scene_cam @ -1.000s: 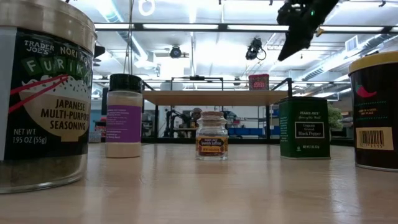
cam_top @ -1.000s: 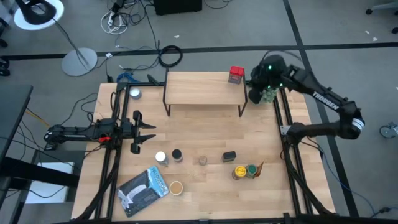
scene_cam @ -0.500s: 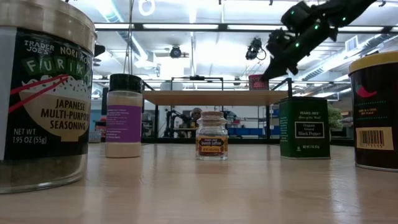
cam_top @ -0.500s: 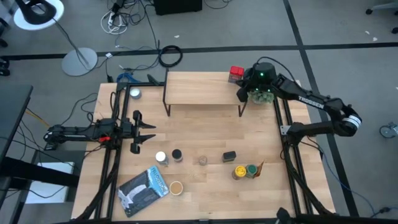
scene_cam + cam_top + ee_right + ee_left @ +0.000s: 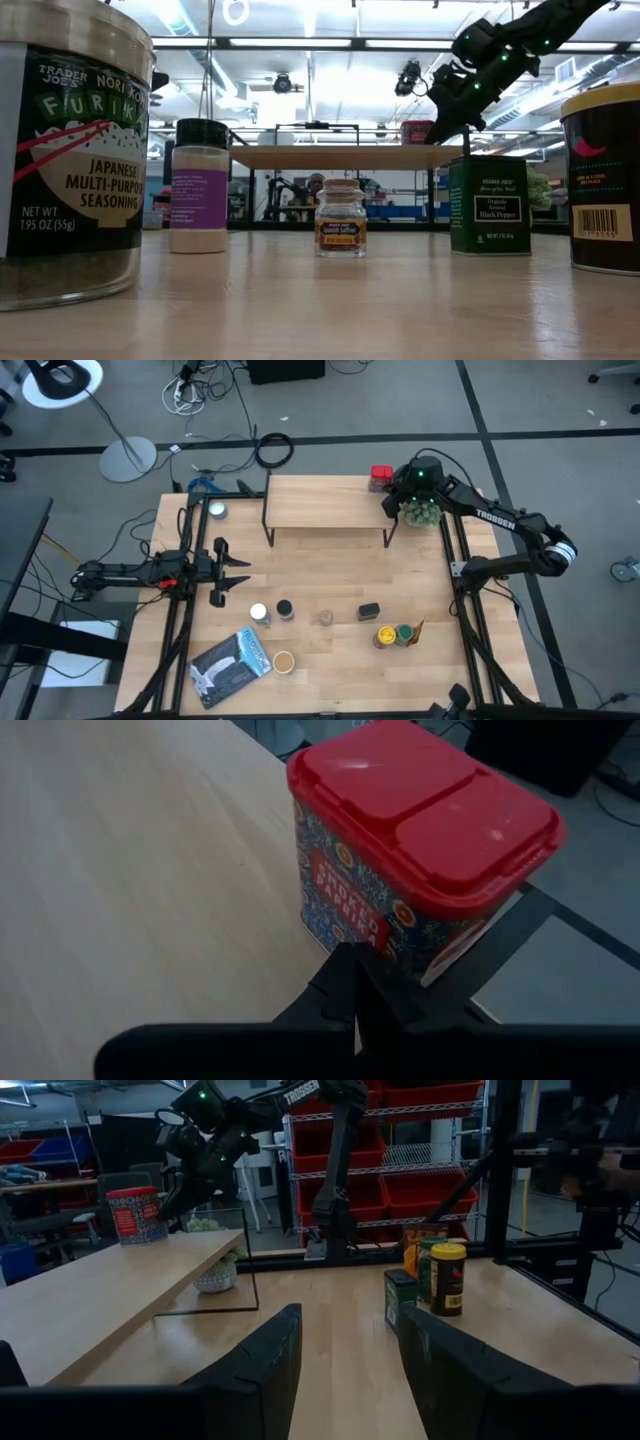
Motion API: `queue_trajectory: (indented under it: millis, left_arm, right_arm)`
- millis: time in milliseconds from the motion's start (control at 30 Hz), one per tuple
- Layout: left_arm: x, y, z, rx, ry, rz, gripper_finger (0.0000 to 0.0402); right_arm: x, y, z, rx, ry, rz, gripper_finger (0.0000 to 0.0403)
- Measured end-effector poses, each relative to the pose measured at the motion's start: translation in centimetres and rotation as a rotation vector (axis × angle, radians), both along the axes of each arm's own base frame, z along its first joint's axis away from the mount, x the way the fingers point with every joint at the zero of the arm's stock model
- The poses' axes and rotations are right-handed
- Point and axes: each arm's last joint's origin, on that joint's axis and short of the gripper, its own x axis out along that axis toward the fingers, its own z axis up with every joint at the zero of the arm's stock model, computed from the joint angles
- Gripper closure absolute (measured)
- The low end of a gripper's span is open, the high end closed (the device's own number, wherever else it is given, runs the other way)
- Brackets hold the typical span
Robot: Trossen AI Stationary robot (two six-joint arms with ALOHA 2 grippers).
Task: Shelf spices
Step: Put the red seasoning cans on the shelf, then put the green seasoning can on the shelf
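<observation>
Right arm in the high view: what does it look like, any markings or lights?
The right arm is dark and slim, with white TROSSEN lettering along one link, a pale band near its elbow, and a green light glowing on the wrist housing above its tool.

My right arm (image 5: 500, 520) is dark, with white TROSSEN lettering and a green status light; my left arm (image 5: 150, 573) is black — a red-orange patch mid-length, dark flat fingers (image 5: 260, 1370).

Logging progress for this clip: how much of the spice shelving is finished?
Done: only the red-lidded tin stands on the shelf. In hand: nothing; the right gripper, fingers shut, sits beside that tin. Left: the other spices on the table; the left gripper waits.
</observation>
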Motion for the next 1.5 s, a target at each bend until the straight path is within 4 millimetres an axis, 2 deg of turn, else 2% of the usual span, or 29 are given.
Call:
queue_trajectory:
  millis: [367,500,667,867,1000,1233,1400,1500]
  left_arm:
    - [0.0,0.0,0.0,0.002,0.001,0.001,0.0232]
    - [0.0,0.0,0.0,0.003,0.002,0.001,0.0232]
    - [0.0,0.0,0.0,0.003,0.002,0.001,0.0232]
    - [0.0,0.0,0.0,0.004,0.001,0.001,0.0232]
    - [0.0,0.0,0.0,0.003,-0.002,0.001,0.0232]
    - [-0.1,0.0,0.6,0.001,-0.067,0.001,0.0232]
    - [-0.1,0.0,0.8,0.0,-0.083,0.001,0.0232]
    - [-0.1,0.0,0.8,0.0,-0.082,0.001,0.0232]
  right_arm:
    - [-0.1,0.0,-0.1,0.013,0.001,0.006,0.0403]
    - [-0.4,0.6,0.3,0.046,-0.021,0.025,0.0403]
    - [-1.2,3.2,1.9,0.062,-0.046,0.062,0.0403]
    - [-2.8,7.8,3.5,0.107,-0.039,0.076,0.0403]
    - [-3.1,10.7,3.8,0.162,-0.035,0.174,0.0403]
    - [-1.4,13.7,3.9,0.273,-0.093,0.417,0.0388]
    - [0.8,14.8,3.2,0.334,-0.087,0.483,0.038]
    - [2.2,15.1,2.4,0.313,-0.045,0.538,0.0381]
